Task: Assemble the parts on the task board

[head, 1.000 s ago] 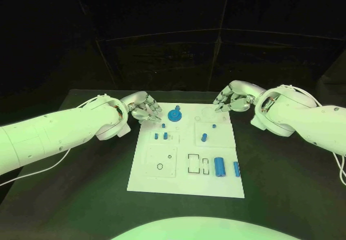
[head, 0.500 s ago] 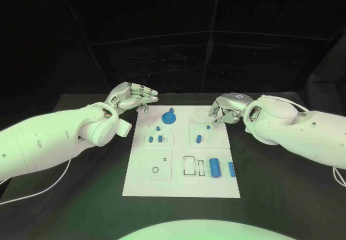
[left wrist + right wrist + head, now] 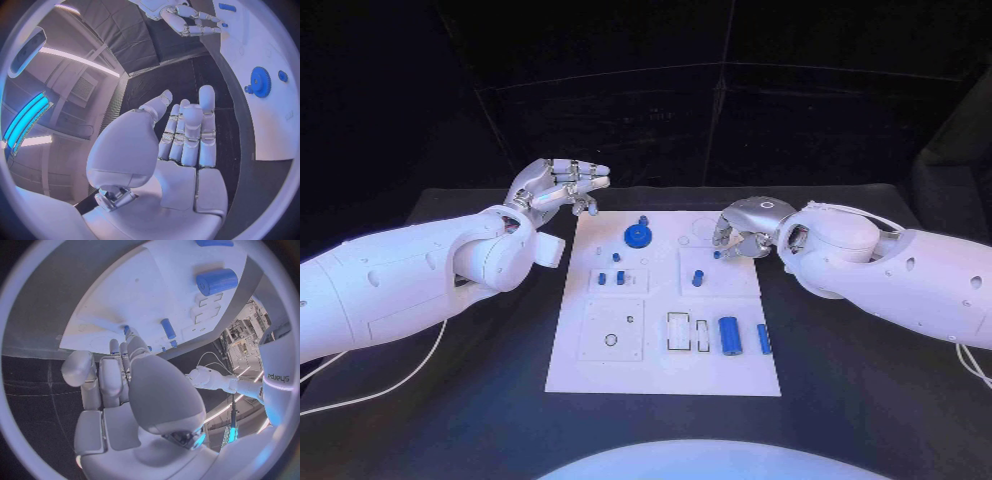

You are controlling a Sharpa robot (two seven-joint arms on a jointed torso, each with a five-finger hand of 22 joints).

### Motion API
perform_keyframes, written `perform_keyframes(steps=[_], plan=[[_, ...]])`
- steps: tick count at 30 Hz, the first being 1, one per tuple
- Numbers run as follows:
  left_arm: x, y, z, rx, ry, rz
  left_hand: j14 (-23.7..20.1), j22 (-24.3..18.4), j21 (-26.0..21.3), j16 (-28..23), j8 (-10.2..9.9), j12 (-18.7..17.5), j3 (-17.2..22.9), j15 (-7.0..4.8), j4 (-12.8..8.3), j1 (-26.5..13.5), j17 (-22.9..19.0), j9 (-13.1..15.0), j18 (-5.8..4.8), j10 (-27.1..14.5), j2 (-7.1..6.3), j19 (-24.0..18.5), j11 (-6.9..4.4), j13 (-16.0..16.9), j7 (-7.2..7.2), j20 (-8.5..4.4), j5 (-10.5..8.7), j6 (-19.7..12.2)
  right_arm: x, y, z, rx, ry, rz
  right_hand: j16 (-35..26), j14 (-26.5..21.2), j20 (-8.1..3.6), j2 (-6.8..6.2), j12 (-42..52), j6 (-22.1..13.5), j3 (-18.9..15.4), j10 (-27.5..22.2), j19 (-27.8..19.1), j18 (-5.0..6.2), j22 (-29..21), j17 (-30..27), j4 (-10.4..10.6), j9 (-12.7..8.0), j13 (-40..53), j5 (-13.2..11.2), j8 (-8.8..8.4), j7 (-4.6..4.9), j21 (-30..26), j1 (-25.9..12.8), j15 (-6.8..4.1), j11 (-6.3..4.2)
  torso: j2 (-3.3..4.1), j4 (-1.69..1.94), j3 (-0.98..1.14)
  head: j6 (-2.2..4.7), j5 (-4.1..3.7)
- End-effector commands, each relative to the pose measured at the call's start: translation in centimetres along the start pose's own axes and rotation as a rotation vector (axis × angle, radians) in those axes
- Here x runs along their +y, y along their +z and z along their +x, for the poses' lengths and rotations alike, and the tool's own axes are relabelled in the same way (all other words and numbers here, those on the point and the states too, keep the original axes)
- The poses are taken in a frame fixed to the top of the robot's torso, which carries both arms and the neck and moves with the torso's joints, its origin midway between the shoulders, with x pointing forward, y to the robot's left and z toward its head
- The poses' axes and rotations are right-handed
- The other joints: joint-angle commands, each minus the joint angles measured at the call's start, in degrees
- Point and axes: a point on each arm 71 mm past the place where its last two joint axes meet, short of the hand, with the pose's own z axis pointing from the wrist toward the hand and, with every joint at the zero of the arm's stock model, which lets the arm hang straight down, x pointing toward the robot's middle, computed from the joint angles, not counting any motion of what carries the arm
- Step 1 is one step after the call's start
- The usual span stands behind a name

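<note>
Black curtain walls with creased panels back a matte black table [image 3: 862, 330]; a thin white cable [image 3: 387, 385] trails over its 8 o'clock side.

Task board [image 3: 661, 375]: flat white rectangular plate, centre of the table, with shallow square and slotted recesses.

Gear [image 3: 639, 235]: blue toothed disc with a knob, at the board's 11 o'clock; toothed rim plain in the left wrist view [image 3: 259, 82].

Cylinder [image 3: 728, 333]: smooth blue barrel lying at the board's 5 o'clock, a slim blue bar [image 3: 764, 338] just beside it.

Small blue pegs [image 3: 610, 279]: clustered at 9 o'clock of board centre; another peg [image 3: 697, 277] just 3 o'clock of centre.

Left hand [image 3: 564, 187]: silver, segmented, glossy; raised off the table beyond the board's 11 o'clock corner, fingers loosely bent and apart, holding nothing.

Right hand [image 3: 743, 232]: silver, fingers curled downward over the board's 1 o'clock area, fingertips [image 3: 127, 332] close to a small blue part [image 3: 718, 254]; whether it grips that part cannot be told.
</note>
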Motion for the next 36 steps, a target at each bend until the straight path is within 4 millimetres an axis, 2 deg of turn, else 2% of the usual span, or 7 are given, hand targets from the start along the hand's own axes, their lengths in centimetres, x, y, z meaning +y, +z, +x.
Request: perform_keyframes(steps=[1,17,23,27,33,34,36], plan=[[-0.3,0.0,0.1,-0.006,-0.042,0.031,-0.43,-0.10,-0.19,-0.19,0.15,0.39,0.26,-0.11,-0.05,0.34,-0.05,-0.06,0.35,-0.09,0.24,-0.32,0.11,0.06,0.07,-0.01,0.18,-0.04,0.3,0.2,0.2,0.020,-0.024,-0.016,-0.23,1.52,0.18,0.17,-0.55,0.25,0.80,0.42,0.04,0.48,0.09,-0.13,-0.18,-0.04,-0.66,-0.56,-0.43,0.11,0.25,0.65,0.30,0.16,0.01,0.05,-0.03,-0.07,-0.09],[-0.3,0.0,0.3,0.007,-0.050,0.027,-0.59,-0.16,-0.27,-0.36,0.26,0.58,0.34,-0.11,-0.05,0.36,-0.49,-0.03,0.34,-0.05,0.38,-0.32,0.11,0.10,0.08,-0.01,0.17,0.09,0.7,0.6,1.4,0.078,-0.009,-0.028,-0.01,1.53,-0.02,0.58,-1.65,1.87,5.69,3.00,0.40,0.35,1.04,-0.31,-1.34,0.04,-3.92,-2.27,-0.70,-0.14,0.85,1.47,-0.03,-0.17,-0.01,0.02,0.00,-0.32,-0.04],[-0.3,0.0,0.3,0.008,-0.050,0.024,-0.60,-0.17,-0.28,-0.37,0.27,0.60,0.36,-0.11,-0.06,0.37,-0.51,-0.03,0.35,-0.05,0.40,-0.32,0.11,0.11,0.08,-0.01,0.18,0.10,0.8,0.8,1.7,0.089,-0.007,-0.027,0.04,1.51,-0.11,0.08,-2.25,2.47,8.69,4.01,0.62,0.24,1.56,-0.50,-1.96,0.00,-5.20,-2.57,-0.83,-0.23,1.20,1.04,-0.15,-0.25,0.02,0.02,0.03,-0.44,-0.01],[-0.2,0.0,0.3,0.007,-0.050,0.022,-0.61,-0.18,-0.29,-0.37,0.28,0.63,0.37,-0.11,-0.07,0.39,-0.52,-0.02,0.35,-0.05,0.41,-0.32,0.11,0.11,0.09,-0.01,0.18,0.11,0.8,0.9,1.9,0.089,-0.006,-0.024,0.16,1.48,-0.15,-0.66,-2.80,2.90,12.71,4.86,0.67,0.21,1.79,-0.65,-2.68,-0.01,-6.19,-2.71,-0.88,-0.20,1.39,0.02,-0.23,-0.26,0.04,0.02,0.04,-0.41,0.00],[-0.2,0.0,0.2,0.006,-0.050,0.019,-0.61,-0.19,-0.31,-0.37,0.28,0.65,0.38,-0.11,-0.09,0.40,-0.53,-0.03,0.35,-0.07,0.41,-0.31,0.11,0.11,0.10,-0.01,0.18,0.10,0.7,0.9,1.7,0.056,-0.008,-0.015,0.45,1.55,-0.38,-0.56,-2.81,3.92,18.69,6.18,1.07,0.05,2.88,-0.60,-4.60,0.08,-6.18,-4.55,-0.72,-0.32,2.05,0.23,-0.46,-0.45,0.01,0.01,0.01,-0.55,-0.05],[-0.2,0.0,0.2,0.006,-0.049,0.019,-0.61,-0.19,-0.31,-0.37,0.28,0.65,0.38,-0.11,-0.09,0.40,-0.53,-0.03,0.35,-0.08,0.41,-0.31,0.11,0.11,0.10,-0.01,0.18,0.10,0.7,0.9,1.7,0.050,-0.008,-0.015,0.51,1.58,-0.54,-1.48,-3.04,4.37,22.70,6.63,1.19,0.02,3.22,-0.86,-5.16,0.06,-6.20,-4.99,-0.86,-0.08,2.36,-1.88,-0.45,-0.27,0.01,0.01,0.02,-0.53,-0.05],[-0.2,0.0,0.2,0.005,-0.049,0.018,-0.61,-0.19,-0.31,-0.37,0.28,0.65,0.38,-0.11,-0.09,0.40,-0.53,-0.03,0.35,-0.08,0.41,-0.31,0.11,0.11,0.10,-0.01,0.18,0.10,0.8,0.9,1.6,0.037,-0.007,-0.015,0.39,1.52,-0.49,-2.37,-3.02,4.78,25.64,7.16,1.32,-0.07,3.67,-1.26,-6.02,0.11,-6.11,-5.02,-0.81,-0.39,2.63,-2.94,-0.57,-0.50,-0.01,0.01,0.02,-0.53,-0.05]])
